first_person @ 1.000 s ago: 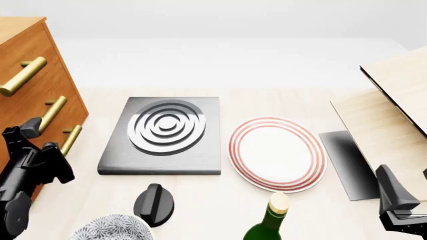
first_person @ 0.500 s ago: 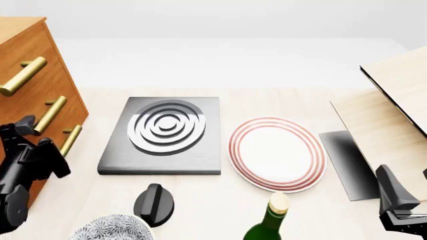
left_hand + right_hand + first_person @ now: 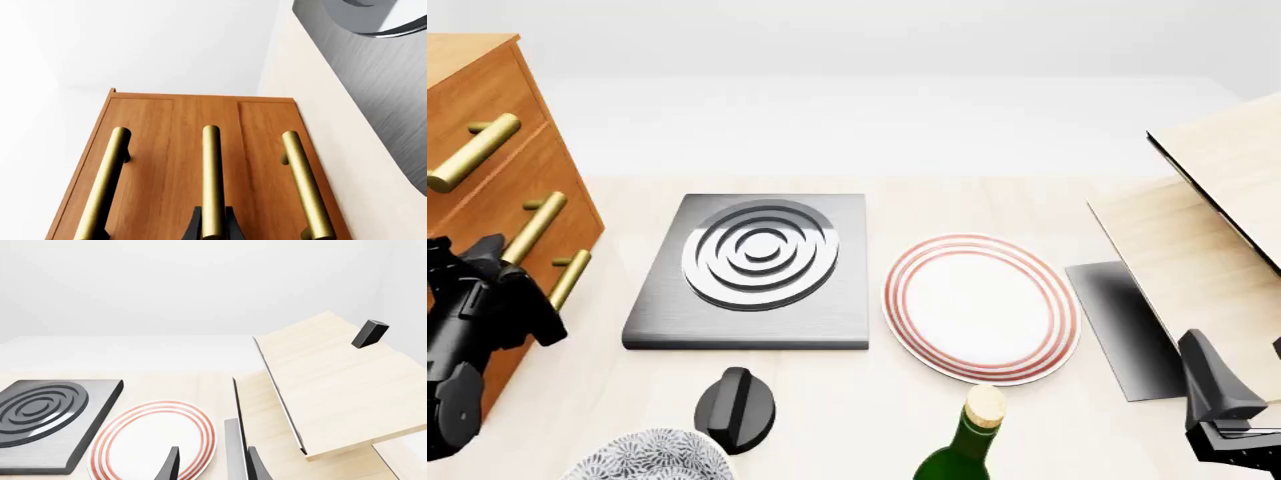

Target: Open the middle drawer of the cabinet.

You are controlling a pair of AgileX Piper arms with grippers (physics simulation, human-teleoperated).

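Left gripper [image 3: 487, 262] sits at the cabinet [image 3: 481, 110] on the far left of the table [image 3: 961, 200]. From my wrist feed, its two dark fingertips [image 3: 194, 229] flank the near end of the middle brass handle [image 3: 211, 180], one on each side, bar between them. I cannot tell whether the pads press the bar or only stand beside it.

That handle belongs to the middle drawer [image 3: 521, 205], second of three alike. The middle front already stands out slightly; top handle [image 3: 471, 152] and lowest handle [image 3: 569, 279] untouched.

Right gripper [image 3: 212, 467] low at the near right edge, fingers apart, nothing held. Its feed looks over a thin dark panel [image 3: 235, 405] and pale wood boards [image 3: 333, 385].

Outward from the cabinet:
- grey hob plate [image 3: 754, 270] with concentric rings, just right of the drawers
- red-rimmed white plate [image 3: 981, 308] right of that
- black knob [image 3: 735, 406] near the front edge
- green bottle [image 3: 968, 450] with pale cap
- patterned bowl [image 3: 647, 455], partly cut off at the near edge
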